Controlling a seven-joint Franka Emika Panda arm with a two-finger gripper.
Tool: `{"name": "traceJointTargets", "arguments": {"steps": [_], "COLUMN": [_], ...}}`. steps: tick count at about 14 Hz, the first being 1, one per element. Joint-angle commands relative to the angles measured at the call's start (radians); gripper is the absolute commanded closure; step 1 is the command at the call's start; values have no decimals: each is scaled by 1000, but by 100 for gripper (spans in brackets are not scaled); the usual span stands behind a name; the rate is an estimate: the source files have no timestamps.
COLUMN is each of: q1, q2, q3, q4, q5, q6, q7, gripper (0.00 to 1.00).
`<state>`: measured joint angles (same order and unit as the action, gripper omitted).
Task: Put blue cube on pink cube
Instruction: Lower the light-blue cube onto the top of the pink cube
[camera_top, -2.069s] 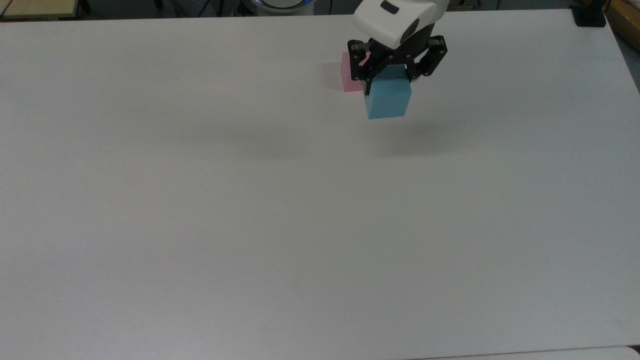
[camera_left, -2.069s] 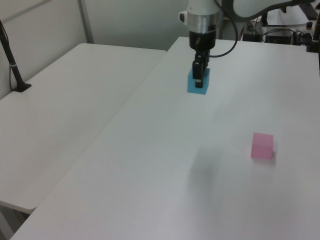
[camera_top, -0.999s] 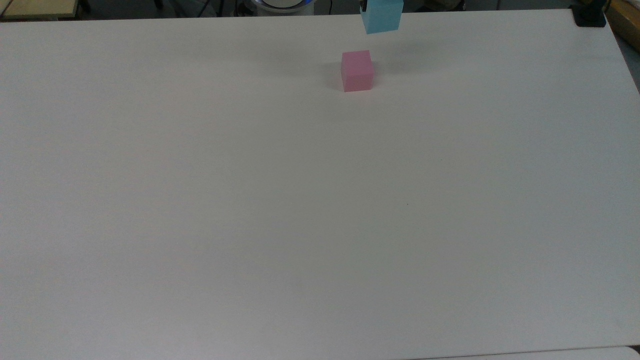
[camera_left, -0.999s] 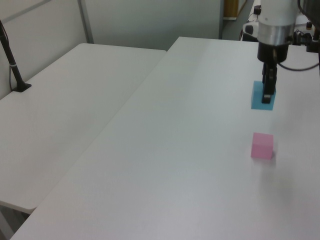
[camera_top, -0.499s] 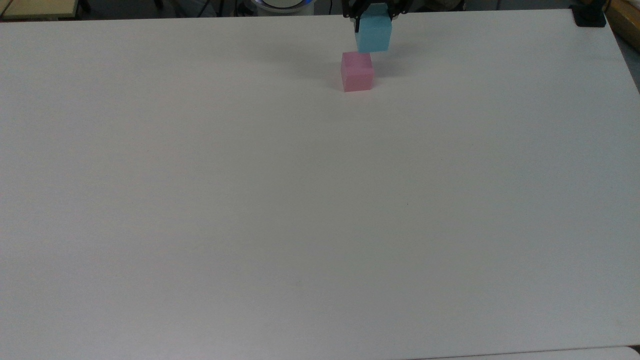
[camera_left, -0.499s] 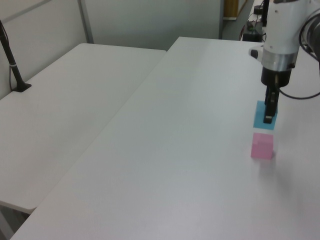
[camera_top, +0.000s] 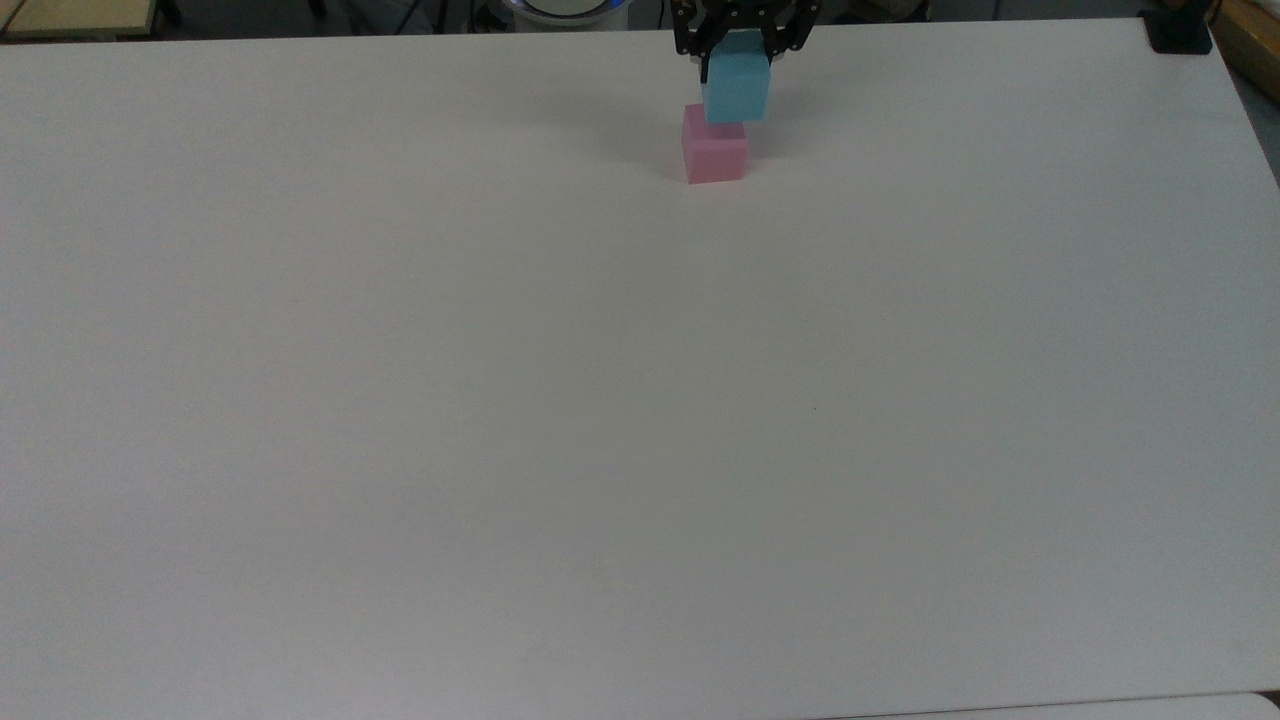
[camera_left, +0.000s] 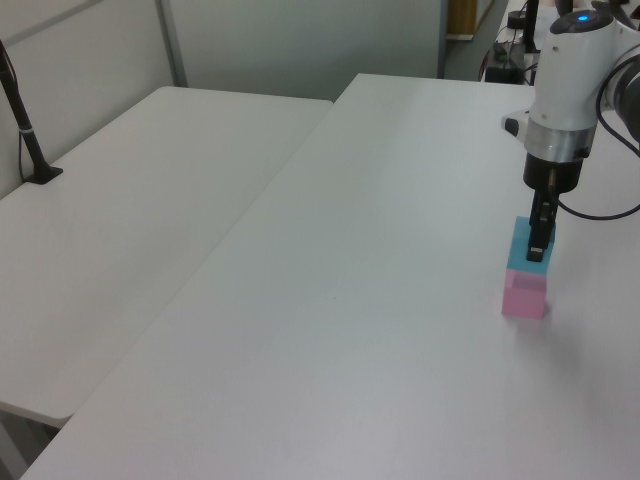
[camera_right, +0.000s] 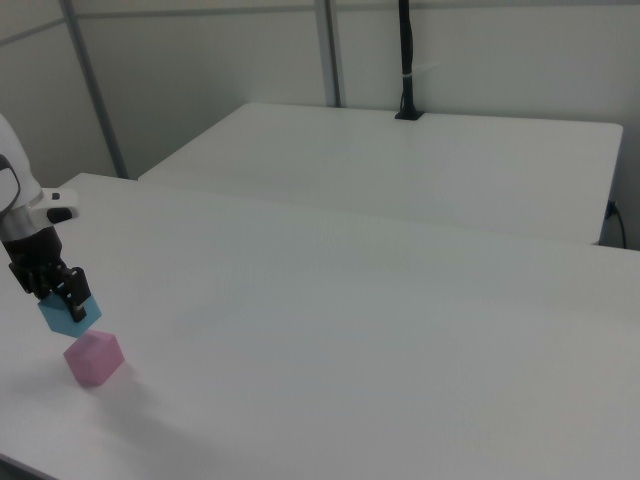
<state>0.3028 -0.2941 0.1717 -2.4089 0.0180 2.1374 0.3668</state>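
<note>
- The blue cube (camera_top: 737, 88) is pinched in the gripper (camera_top: 741, 42), sitting right above the pink cube (camera_top: 714, 149). In the right view there's a thin gap between them.
- Pink cube sits flat near the far edge of the white table (camera_top: 600, 420) in the top view.
- A 2nd white table (camera_right: 400, 160) sits beside it, with a black pole (camera_right: 407, 60) at its far edge.
- Plain panel walls (camera_right: 200, 70) behind.
</note>
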Motion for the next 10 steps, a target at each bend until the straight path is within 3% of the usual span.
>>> {"name": "traceJointTargets", "arguments": {"steps": [1, 10], "q1": [-11, -25], "q2": [30, 56], "q3": [-3, -3], "q4": [-18, -52], "q5": [17, 7], "q6": [48, 93], "q7": [-19, -46], "gripper": [86, 79]}}
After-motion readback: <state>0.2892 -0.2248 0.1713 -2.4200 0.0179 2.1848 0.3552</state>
